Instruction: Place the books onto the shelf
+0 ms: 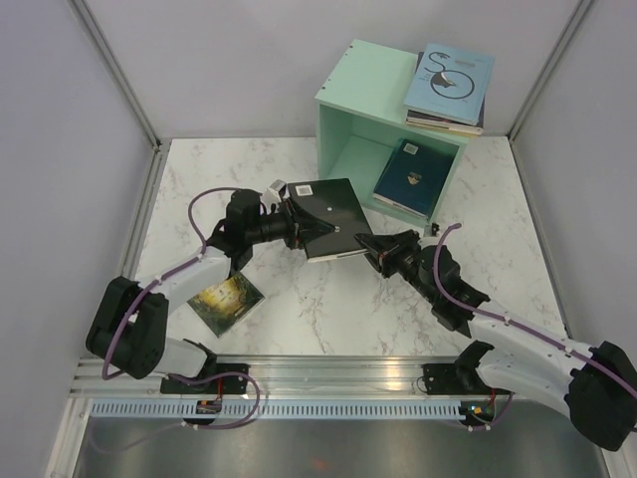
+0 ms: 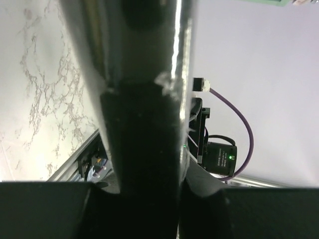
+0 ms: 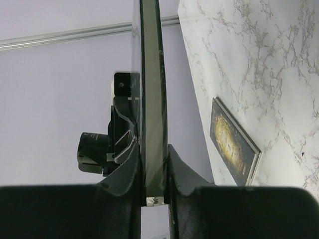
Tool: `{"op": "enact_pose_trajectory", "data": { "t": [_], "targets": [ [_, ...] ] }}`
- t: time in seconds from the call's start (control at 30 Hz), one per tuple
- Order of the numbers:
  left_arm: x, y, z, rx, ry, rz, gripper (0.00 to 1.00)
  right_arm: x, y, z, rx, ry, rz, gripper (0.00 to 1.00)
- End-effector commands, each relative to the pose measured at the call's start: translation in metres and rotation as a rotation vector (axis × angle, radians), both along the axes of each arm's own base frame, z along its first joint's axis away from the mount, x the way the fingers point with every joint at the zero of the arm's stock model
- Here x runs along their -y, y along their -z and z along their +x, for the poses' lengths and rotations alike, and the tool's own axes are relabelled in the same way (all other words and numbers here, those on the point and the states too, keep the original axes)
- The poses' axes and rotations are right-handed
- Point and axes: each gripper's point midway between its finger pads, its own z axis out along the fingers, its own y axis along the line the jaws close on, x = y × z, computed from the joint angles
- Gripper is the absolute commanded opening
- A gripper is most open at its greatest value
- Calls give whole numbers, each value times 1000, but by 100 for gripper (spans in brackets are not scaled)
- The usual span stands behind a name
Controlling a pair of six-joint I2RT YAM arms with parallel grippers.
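A black book [image 1: 328, 217] hangs above the table's middle, held from both sides. My left gripper [image 1: 297, 225] is shut on its left edge; in the left wrist view the book [image 2: 139, 99] fills the centre between the fingers [image 2: 144, 185]. My right gripper [image 1: 370, 249] is shut on its near right corner, its fingers pressed against the book's two covers, one on each side of the thin edge [image 3: 151, 99]. The mint-green shelf [image 1: 350, 95] stands at the back, a navy book [image 1: 410, 177] lying flat inside. A light blue swirl book [image 1: 450, 82] tops a small stack on its roof. A green-gold book [image 1: 227, 299] [image 3: 232, 144] lies flat near the left arm.
Pale enclosure walls [image 1: 60, 149] close in the marble table [image 1: 328, 309] on the left, back and right. A metal rail [image 1: 328, 403] runs along the near edge by the arm bases. The left gripper's body [image 3: 117, 134] shows beyond the book in the right wrist view.
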Motion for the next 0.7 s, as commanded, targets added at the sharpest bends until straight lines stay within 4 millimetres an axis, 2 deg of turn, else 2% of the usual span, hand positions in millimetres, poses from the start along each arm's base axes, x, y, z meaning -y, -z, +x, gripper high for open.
{"op": "enact_pose_trajectory", "data": {
  "t": [0.0, 0.03, 0.07, 0.13, 0.17, 0.33, 0.47, 0.67],
  "targets": [
    [16, 3, -33, 70, 214, 0, 28, 1, -38, -8, 123, -12, 56, 0],
    [17, 5, -32, 68, 223, 16, 35, 4, -38, -8, 121, 0, 62, 0],
    [16, 8, -32, 69, 228, 35, 49, 9, -42, -11, 128, 10, 73, 0],
    [12, 23, -35, 53, 241, 113, 57, 19, -39, -11, 117, 52, 84, 0],
    [11, 23, -33, 63, 239, 130, 63, 25, -42, -13, 120, 68, 96, 0],
    [10, 33, -38, 43, 272, 148, 68, 42, -39, -16, 112, 131, 128, 0],
    [3, 31, -39, 53, 253, 168, 77, 60, -43, -18, 104, 200, 139, 0],
    [-13, 30, -48, 96, 233, 245, 81, 81, -40, -8, 95, 295, 147, 0]
  ]
}}
